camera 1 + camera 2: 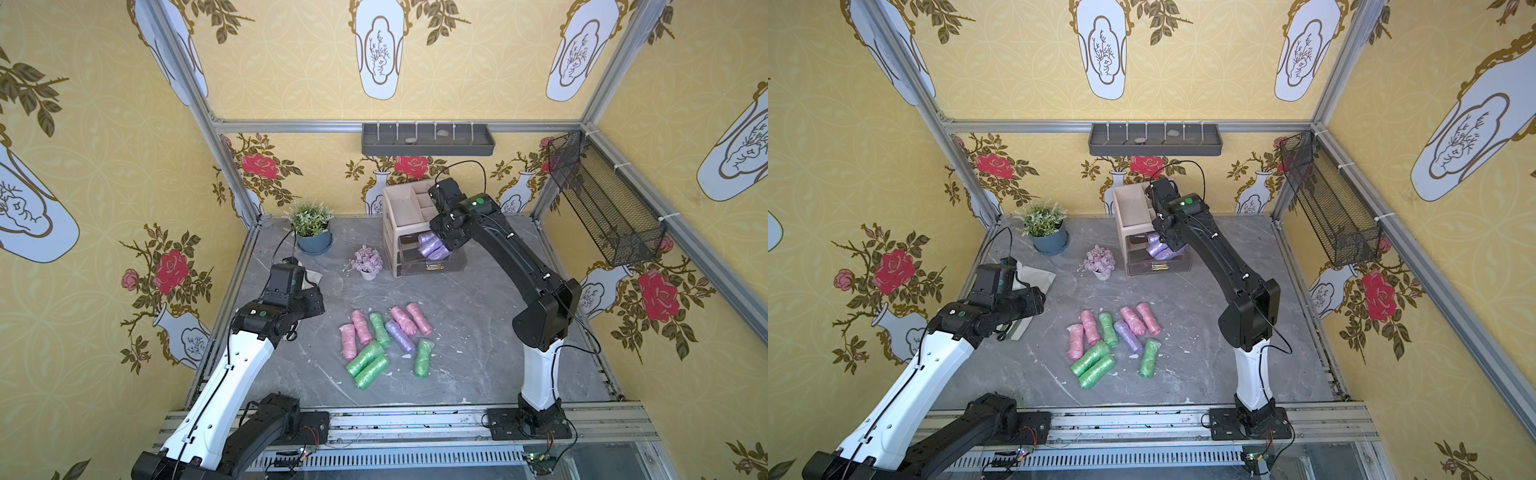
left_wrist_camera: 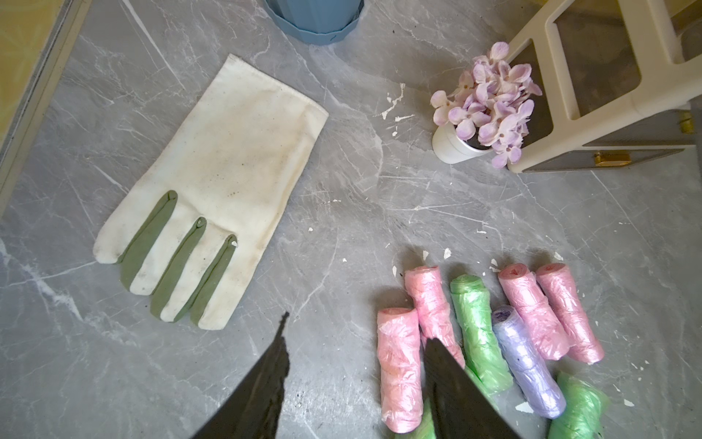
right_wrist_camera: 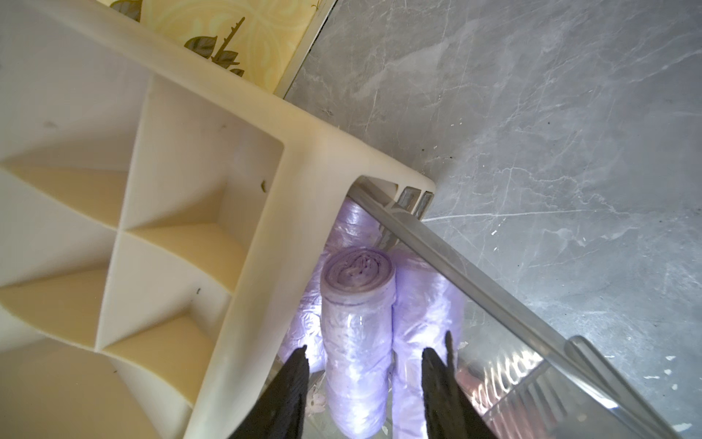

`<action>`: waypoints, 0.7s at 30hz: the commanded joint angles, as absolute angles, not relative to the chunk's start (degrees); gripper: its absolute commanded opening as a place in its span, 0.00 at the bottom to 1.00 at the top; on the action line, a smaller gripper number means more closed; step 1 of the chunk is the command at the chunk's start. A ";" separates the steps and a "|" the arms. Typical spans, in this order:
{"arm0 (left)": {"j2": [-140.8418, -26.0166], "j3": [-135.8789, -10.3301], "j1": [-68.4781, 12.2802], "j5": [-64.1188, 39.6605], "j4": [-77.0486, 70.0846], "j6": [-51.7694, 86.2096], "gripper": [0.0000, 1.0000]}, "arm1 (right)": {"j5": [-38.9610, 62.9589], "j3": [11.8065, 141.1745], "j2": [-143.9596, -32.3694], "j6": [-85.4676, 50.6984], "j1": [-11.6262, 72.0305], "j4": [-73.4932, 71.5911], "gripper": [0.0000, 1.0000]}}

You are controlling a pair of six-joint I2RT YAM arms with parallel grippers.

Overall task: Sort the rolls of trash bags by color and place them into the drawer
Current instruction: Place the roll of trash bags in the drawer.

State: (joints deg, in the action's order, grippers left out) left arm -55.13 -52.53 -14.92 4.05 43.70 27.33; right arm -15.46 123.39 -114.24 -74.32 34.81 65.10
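I find the right gripper [image 3: 364, 353] over the open drawer [image 3: 467, 281]. Its fingers stand apart, with a purple roll [image 3: 355, 296] between them and clear of both. The left gripper [image 2: 359, 330], also spread, hangs above the grey table [image 1: 478, 332] beside the loose rolls [image 1: 384, 336]. The walls [image 1: 104, 166] are yellow and floral.

Pretty sure this is a robot lab cell dressed up as a cozy room. The walls are just flowery wallpaper [image 1: 291, 62] panels set in a bare aluminium frame [image 1: 291, 126] around a marble-look tabletop [image 1: 478, 332]. Two arms [image 1: 232, 365] sit bolted to a rail [image 1: 415, 422] with exposed circuit boards [image 1: 305, 452], while a plant [image 1: 309, 218] and drawer [image 1: 415, 266] play house.
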 commanded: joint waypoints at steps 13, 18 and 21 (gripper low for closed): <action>-54.93 -51.94 -14.82 3.78 42.50 27.45 0.59 | -13.36 118.72 -113.47 -72.33 33.86 56.75 0.11; -54.93 -51.94 -14.77 3.69 42.48 27.45 0.59 | -12.58 115.97 -113.33 -72.51 32.98 55.47 0.11; -55.01 -51.94 -14.77 3.82 42.49 27.42 0.59 | -12.13 114.64 -113.12 -72.69 32.70 54.81 0.11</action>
